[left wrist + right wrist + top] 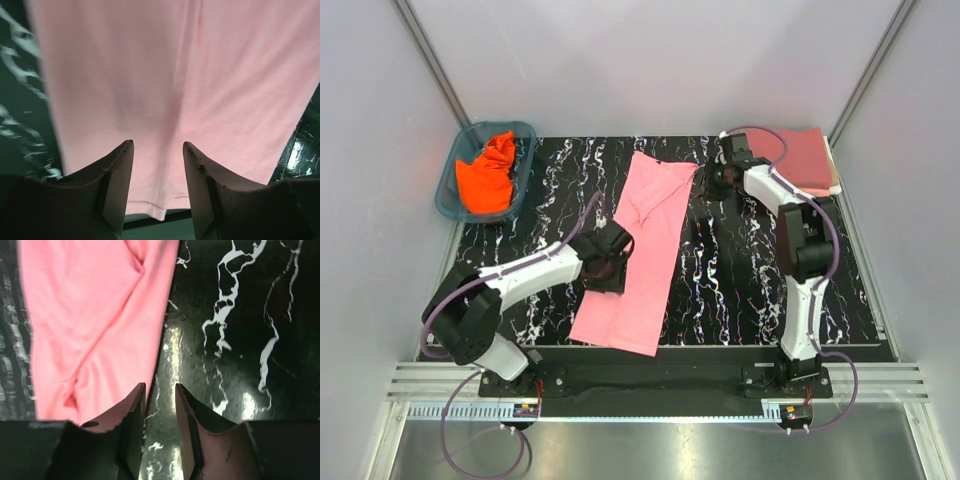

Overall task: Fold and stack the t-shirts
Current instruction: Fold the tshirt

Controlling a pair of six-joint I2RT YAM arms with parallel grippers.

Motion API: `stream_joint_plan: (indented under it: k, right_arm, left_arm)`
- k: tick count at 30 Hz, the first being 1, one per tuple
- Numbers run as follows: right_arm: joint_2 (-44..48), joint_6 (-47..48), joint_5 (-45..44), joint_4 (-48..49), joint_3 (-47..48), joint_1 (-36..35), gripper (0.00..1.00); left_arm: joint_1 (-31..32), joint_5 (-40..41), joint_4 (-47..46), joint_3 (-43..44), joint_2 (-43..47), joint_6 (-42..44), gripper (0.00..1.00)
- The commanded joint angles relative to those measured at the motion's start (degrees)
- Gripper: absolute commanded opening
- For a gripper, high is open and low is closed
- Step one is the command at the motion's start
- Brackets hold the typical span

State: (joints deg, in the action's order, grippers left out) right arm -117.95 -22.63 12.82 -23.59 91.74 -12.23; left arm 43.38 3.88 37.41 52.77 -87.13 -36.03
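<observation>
A light pink t-shirt (640, 250) lies folded into a long strip down the middle of the black marbled table (740, 280). My left gripper (610, 262) hovers open over its left middle edge; the left wrist view shows the pink cloth (165, 75) beneath the spread fingers (120, 170). My right gripper (712, 180) is open and empty just right of the shirt's top end, over bare table; the shirt (95, 315) shows in its wrist view. A folded rose-red shirt (805, 160) lies on a cream one at the far right corner. An orange shirt (490, 175) sits in the basket.
The teal plastic basket (448, 190) stands at the far left corner. Grey walls close in the table on three sides. A metal rail (640, 385) runs along the near edge by the arm bases.
</observation>
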Motion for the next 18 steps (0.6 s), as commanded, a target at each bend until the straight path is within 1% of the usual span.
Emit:
stream_joint_plan:
  k: [1,2,3,5,6,7,8,9,10,11,12,13,16,18]
  right_arm:
    - [-6.5,7.4,-3.1,-3.7,11.5,-0.3,0.38]
    - [-9.5,8.2,-3.8,-4.4,13.7,-0.3,0.38]
    - [-10.9,9.5,-5.2,-5.1,15.7,-0.3,0.38]
    - [-14.7,11.2,-6.6,-5.9,21.1,-0.3,0.37]
    - [-16.2,12.9,-8.4,-6.2,24.5,-0.3,0.37]
    - [-17.4,13.7,-9.1,-6.6,26.0,-0.3,0.37]
    - [-19.5,14.8,-9.5,-6.7,27.4,-0.3,0.36]
    - [-20.4,16.4,-9.3,-6.8,30.0,-0.3,0.36]
    - [-21.3,16.8,-9.2,-6.9,31.2,-0.2,0.36]
    - [-22.8,17.2,-9.0,-6.8,32.3,-0.2,0.36]
    - [-23.8,17.7,-8.7,-6.8,34.7,-0.2,0.35]
    - [-24.7,18.1,-8.0,-6.8,35.9,-0.2,0.35]
    - [-28.3,19.9,-6.2,-7.0,40.6,-0.3,0.34]
    - [-30.5,22.1,-7.8,-7.1,43.5,-0.1,0.33]
  left_arm:
    - [-2.4,6.4,3.9,8.6,3.2,3.6,0.5]
    - [-3.2,3.3,2.3,12.2,2.6,4.2,0.5]
    - [-3.6,0.7,1.0,14.0,1.6,5.0,0.5]
    - [-5.7,-6.2,-1.7,19.5,-2.6,6.0,0.49]
    - [-6.2,-7.2,-2.4,21.6,-5.9,5.7,0.49]
    - [-6.7,-8.1,-3.5,25.4,-7.6,6.1,0.49]
    - [-7.0,-7.9,-5.4,27.3,-9.3,6.5,0.49]
    - [-7.2,-7.8,-5.8,29.3,-12.9,7.1,0.49]
    - [-7.9,-8.4,-6.1,33.8,-15.0,7.5,0.49]
    - [-8.2,-9.1,-6.4,36.1,-17.1,7.8,0.49]
    - [-8.5,-9.9,-6.5,38.3,-21.2,8.2,0.49]
    - [-9.2,-10.7,-6.6,42.2,-23.2,8.3,0.48]
    - [-9.1,-8.6,-7.7,47.5,-30.4,10.4,0.46]
    - [-9.2,-9.9,-7.6,49.3,-35.0,10.7,0.46]
